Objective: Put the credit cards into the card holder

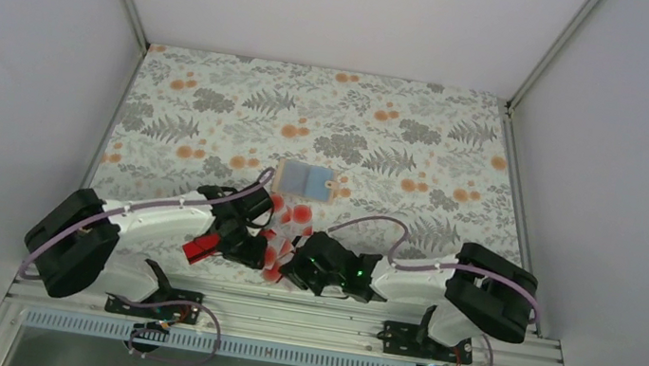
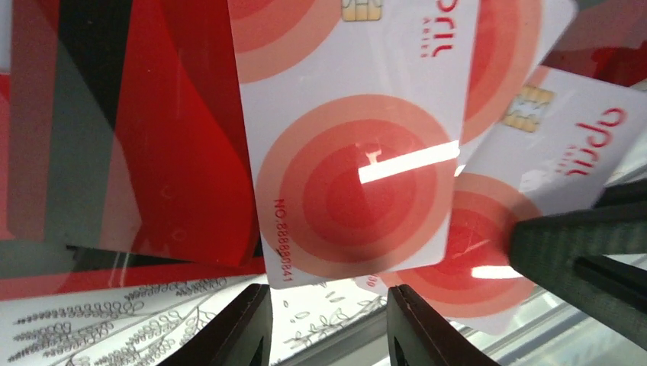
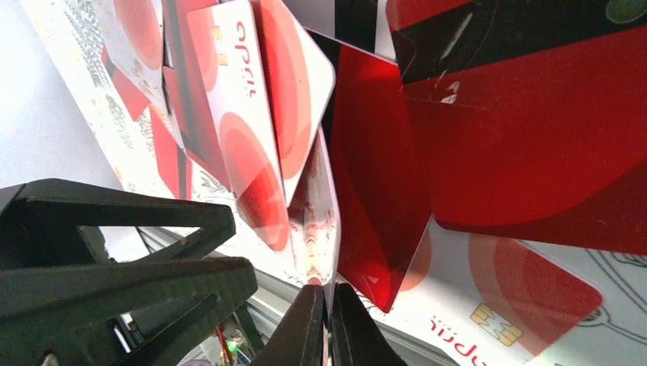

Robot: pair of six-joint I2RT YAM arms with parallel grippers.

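The left tool point(image 2: 329, 316) hangs low over the heap of credit cards point(image 1: 287, 233). Its jaws are partly apart and hold nothing, with a dotted card just past the tips. To the right, the right tool point(image 3: 326, 309) is clamped on a single card point(image 3: 319, 229), seen edge-on. The step looks like pulling one card out of the heap. Next it must reach the card holder point(image 1: 304, 180), lying open on the bench point(image 1: 217, 101) behind the heap. Overlapping neighbours may drag along.
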